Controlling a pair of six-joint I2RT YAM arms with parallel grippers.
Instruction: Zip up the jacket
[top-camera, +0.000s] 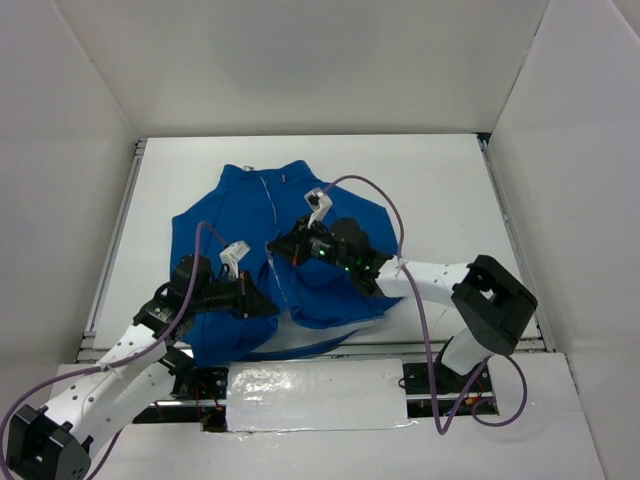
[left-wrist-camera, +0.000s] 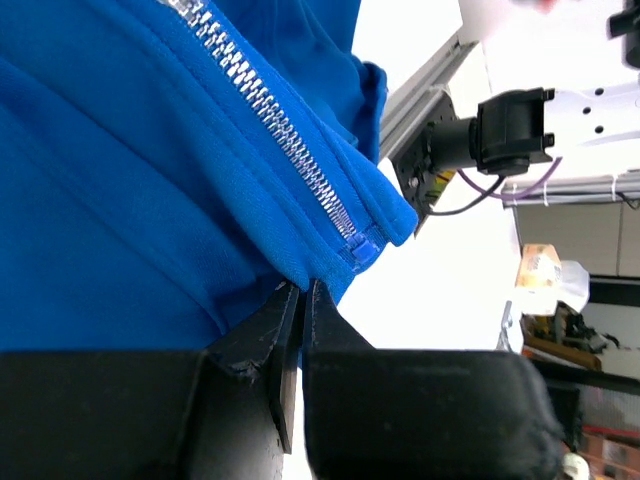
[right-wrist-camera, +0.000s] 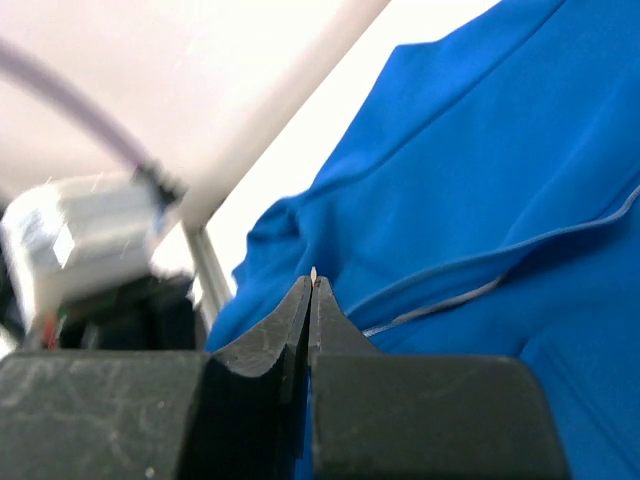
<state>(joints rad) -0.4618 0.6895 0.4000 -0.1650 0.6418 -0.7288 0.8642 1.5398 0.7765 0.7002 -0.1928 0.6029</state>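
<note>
The royal-blue jacket (top-camera: 235, 215) lies spread on the white table, collar at the far side. Its silver zipper (top-camera: 268, 200) runs down the front. In the left wrist view the jacket (left-wrist-camera: 120, 180) fills the left part of the frame and the zipper teeth (left-wrist-camera: 280, 130) are meshed down to the bottom end. My left gripper (top-camera: 262, 300) (left-wrist-camera: 303, 288) is shut on the jacket's bottom hem just below the zipper's end. My right gripper (top-camera: 278, 246) (right-wrist-camera: 314, 280) is shut on a small pale tab, apparently the zipper pull, over the jacket (right-wrist-camera: 500, 150) partway up the zipper line.
White walls enclose the table on three sides. Aluminium rails (top-camera: 115, 250) run along its edges. A silver taped patch (top-camera: 315, 395) lies between the arm bases. The still-open zipper edges cross the fabric beside the right gripper.
</note>
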